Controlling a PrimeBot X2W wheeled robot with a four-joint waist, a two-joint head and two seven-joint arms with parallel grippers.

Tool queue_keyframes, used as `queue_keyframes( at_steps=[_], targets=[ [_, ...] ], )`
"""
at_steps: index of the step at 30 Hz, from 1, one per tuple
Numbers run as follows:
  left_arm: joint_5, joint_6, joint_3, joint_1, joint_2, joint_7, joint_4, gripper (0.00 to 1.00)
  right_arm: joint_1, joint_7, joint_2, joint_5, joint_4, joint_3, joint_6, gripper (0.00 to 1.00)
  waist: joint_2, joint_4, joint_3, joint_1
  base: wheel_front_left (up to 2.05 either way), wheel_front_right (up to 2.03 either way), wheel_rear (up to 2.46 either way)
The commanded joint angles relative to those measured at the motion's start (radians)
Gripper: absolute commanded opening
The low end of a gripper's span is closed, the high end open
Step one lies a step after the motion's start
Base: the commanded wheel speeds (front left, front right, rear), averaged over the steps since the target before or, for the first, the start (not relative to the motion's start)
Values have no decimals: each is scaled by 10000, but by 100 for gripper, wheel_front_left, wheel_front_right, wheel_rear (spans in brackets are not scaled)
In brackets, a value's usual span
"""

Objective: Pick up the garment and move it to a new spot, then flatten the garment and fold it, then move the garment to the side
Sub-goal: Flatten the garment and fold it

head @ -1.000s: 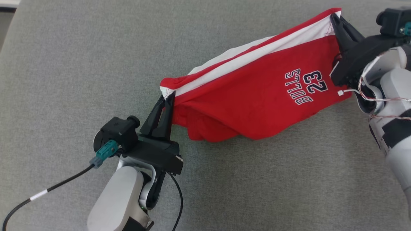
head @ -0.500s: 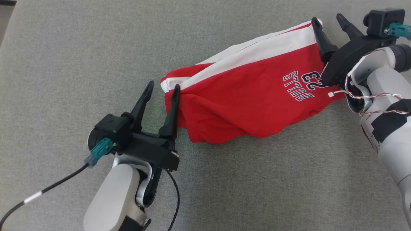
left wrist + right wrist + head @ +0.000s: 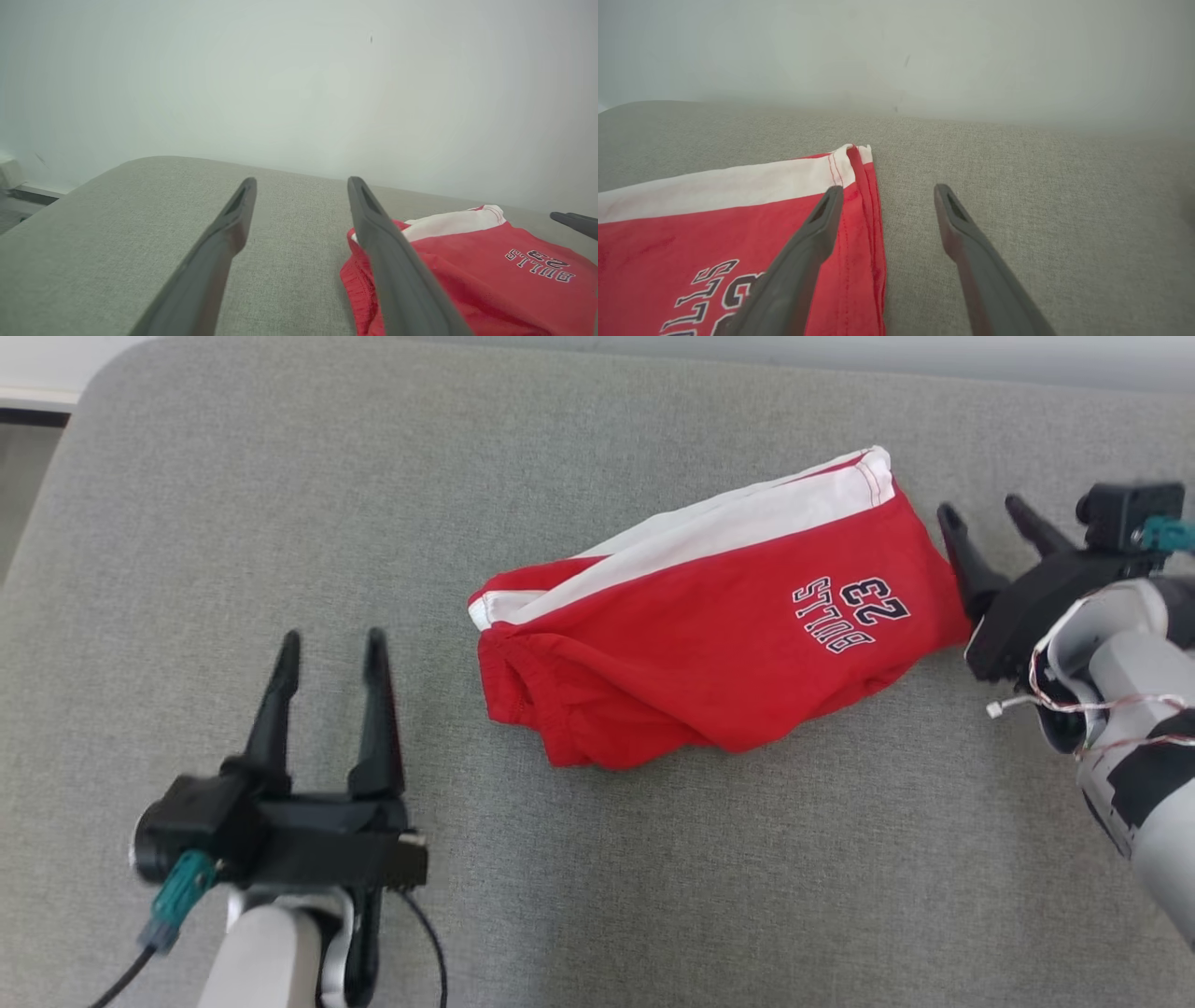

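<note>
red knit shorts with white stripe (image 3: 709,625) bunched right of centre on grey fabric surface (image 3: 233,523); left gripper (image 3: 333,637) and right gripper (image 3: 982,509) both wide open, empty; cloth looks light, limp; I'd pinch the two striped-edge corners.

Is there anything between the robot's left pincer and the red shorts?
No, nothing. In the head view, just bare grey fabric surface lies between the open left pincer and the red shorts, which it isn't touching.
</note>
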Motion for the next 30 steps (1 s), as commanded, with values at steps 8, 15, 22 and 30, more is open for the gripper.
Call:
queue_keyframes(
  at_steps=[8,15,22,30],
  targets=[
    [846,313,630,989,-16,-27,-351,100,511,351,38,498,427,432,-30,100,0,230,-106,2,0,0,0],
    [1376,354,571,1292,-12,-27,-153,100,634,1084,213,740,946,811,-31,100,0,460,-186,2,0,0,0],
    [1822,391,379,1430,-10,-27,436,100,597,1334,455,975,931,1078,-7,0,0,455,-493,2,0,0,0],
    [1955,250,705,2149,-4,-27,843,100,1164,545,298,1591,484,1053,-9,0,0,189,-1628,2,0,0,0]
  ],
)
